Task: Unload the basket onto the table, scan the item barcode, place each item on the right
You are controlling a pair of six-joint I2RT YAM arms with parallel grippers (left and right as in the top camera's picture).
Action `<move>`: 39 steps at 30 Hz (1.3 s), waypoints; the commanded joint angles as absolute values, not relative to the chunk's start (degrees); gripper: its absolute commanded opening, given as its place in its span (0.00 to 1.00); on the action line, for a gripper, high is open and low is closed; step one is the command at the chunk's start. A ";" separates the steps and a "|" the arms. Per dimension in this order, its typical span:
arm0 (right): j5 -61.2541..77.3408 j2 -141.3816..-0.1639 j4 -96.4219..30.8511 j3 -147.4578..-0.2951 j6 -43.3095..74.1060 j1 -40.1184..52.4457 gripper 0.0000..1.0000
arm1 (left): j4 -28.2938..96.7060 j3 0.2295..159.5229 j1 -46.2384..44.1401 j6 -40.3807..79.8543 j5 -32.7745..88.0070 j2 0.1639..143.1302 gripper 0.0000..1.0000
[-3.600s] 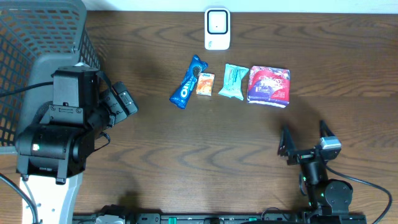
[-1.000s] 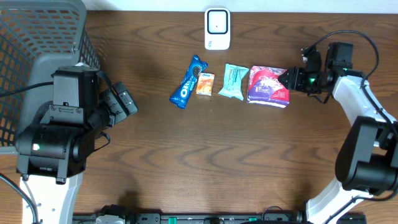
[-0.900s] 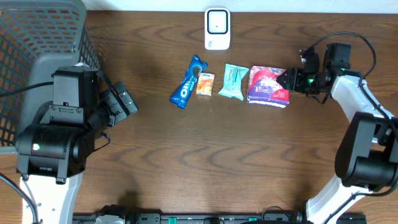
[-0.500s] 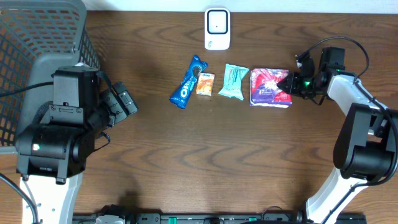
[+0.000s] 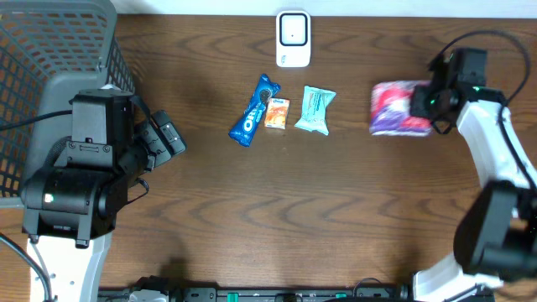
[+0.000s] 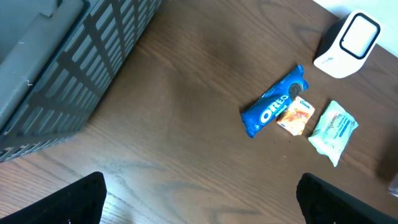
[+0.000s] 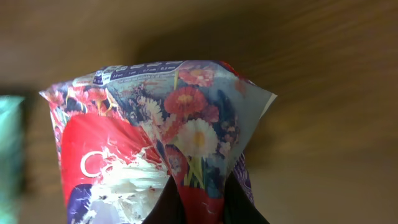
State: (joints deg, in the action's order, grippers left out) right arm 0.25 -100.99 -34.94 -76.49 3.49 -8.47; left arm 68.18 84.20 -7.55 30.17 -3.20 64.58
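Observation:
My right gripper [image 5: 422,105] is shut on one edge of a soft packet [image 5: 396,107] printed with red, purple and flowers, holding it off the table at the far right. In the right wrist view the packet [image 7: 155,137] hangs from the pinched fold between my fingers [image 7: 166,208]. No barcode shows on it. The white scanner [image 5: 293,39] stands at the back middle, well left of the packet. My left gripper [image 6: 205,202] is open over bare wood at the left, with nothing between its fingers.
A blue Oreo pack [image 5: 253,111], a small orange packet [image 5: 277,113] and a teal packet [image 5: 315,109] lie in a row in front of the scanner. A grey mesh basket [image 5: 50,50] fills the back left corner.
My right gripper closed on the flowered packet's right edge, then lifted it and carried it right, away from the row. The left arm has not moved.

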 commanded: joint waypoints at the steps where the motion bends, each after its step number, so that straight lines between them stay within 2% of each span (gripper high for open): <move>1: -33.54 -95.88 -35.66 -78.32 5.32 -3.97 0.01 | 68.36 84.62 -7.29 30.04 -3.90 64.73 0.98; 3: -47.37 -96.36 -35.75 -77.87 5.30 -1.19 0.01 | 68.36 84.62 -7.29 30.04 -3.90 64.73 0.98; 6: -54.94 -98.17 -35.53 -77.01 5.30 0.86 0.01 | 68.36 84.62 -7.29 30.04 -3.88 64.73 0.98; 19: -56.75 -111.39 -37.26 -76.84 5.10 7.99 0.04 | 68.36 84.62 -7.29 30.04 -3.90 64.73 0.98; 22: -51.46 -111.66 -36.69 -76.84 5.10 11.66 0.17 | 68.36 84.62 -7.29 30.04 -3.90 64.73 0.98; 26: -43.48 -111.66 -35.97 -76.86 5.13 15.05 0.28 | 68.36 84.62 -7.29 30.04 -3.88 64.73 0.98; 34: -39.09 -111.66 -35.99 -76.86 7.90 19.14 0.74 | 68.36 84.62 -7.29 30.04 -3.90 64.73 0.98; 37: -30.89 -111.35 -36.01 -76.97 8.80 19.51 0.87 | 68.36 84.62 -7.29 30.04 -3.90 64.73 0.98; 39: -26.63 -110.78 -36.25 -77.67 9.65 19.51 0.89 | 68.36 84.62 -7.29 30.02 -3.90 64.73 0.98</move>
